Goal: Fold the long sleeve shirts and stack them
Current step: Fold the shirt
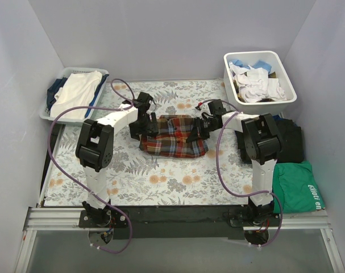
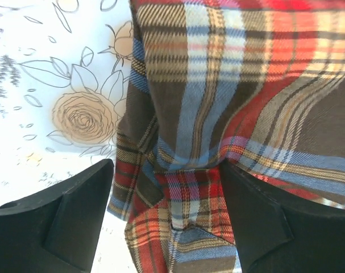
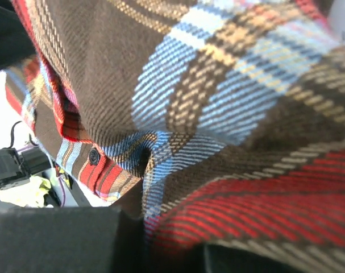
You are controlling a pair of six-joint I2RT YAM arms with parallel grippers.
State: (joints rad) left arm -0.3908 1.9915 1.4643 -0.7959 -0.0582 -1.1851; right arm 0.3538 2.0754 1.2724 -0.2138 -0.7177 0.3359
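Brown, blue and red weave of the plaid flannel shirt (image 3: 217,102) fills the right wrist view. A fold of it runs down into the right gripper (image 3: 161,244), whose jaws stand narrow, pinched on the cloth. Seen from the left wrist, the left gripper (image 2: 166,170) stands wide. Its black fingers (image 2: 75,210) straddle a bunched edge of the same shirt without clamping it (a sliver of tablecloth shows between one finger and the fabric).

From above, the shirt lies as a rumpled, roughly oblong heap in the middle of the floral tablecloth (image 1: 161,176), with an arm at each end. Plain black folded garments (image 1: 291,142) sit at the tablecloth's right edge and a green garment (image 1: 297,185) by its near right corner. A white tub (image 1: 288,96) of laundry stands at its far right corner and a blue basket (image 1: 47,112) at its far left corner.

As I read it, the flannel is being taken up by both ends for a fold, and only one end is secured. The next move calls for the left jaws to close on their edge. Both arms should then rise and travel together, so the cloth comes up even and untwisted.

White lettering runs along the green garment, too small to read. No brand or label is legible elsewhere.
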